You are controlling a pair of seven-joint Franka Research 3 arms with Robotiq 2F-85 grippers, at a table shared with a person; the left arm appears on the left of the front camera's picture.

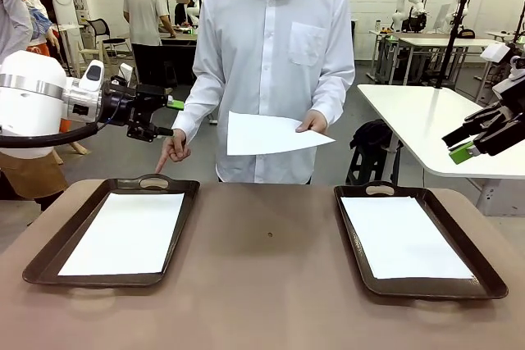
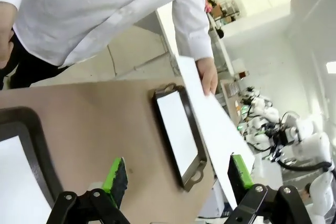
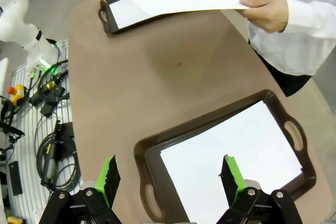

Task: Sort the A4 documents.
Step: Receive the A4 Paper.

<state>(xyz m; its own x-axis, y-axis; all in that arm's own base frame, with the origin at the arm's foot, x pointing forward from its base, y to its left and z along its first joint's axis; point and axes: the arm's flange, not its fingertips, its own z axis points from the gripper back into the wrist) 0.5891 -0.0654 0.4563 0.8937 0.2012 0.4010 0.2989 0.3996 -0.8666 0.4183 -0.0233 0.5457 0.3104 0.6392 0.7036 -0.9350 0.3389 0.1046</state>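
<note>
Three A4 sheets present: one in the left tray (image 1: 37, 264) by the desk's left edge, one in the right tray (image 1: 484, 284) by its right edge, and a loose A4 sheet (image 1: 267, 134) held by the person's hand (image 1: 314, 123) over the far edge, while the other hand (image 1: 173, 152) points at the left tray. Left gripper (image 1: 172, 117) and right gripper (image 1: 459, 149) hover, fingers apart and empty. Risk: the limp sheet may sag, crumple or slip in a handover pinch, or land in the unindicated tray.

The brown table (image 1: 271, 284) carries two dark trays: one (image 1: 49, 256) left of its small centre mark (image 1: 270, 235), one (image 1: 484, 280) right.
</note>
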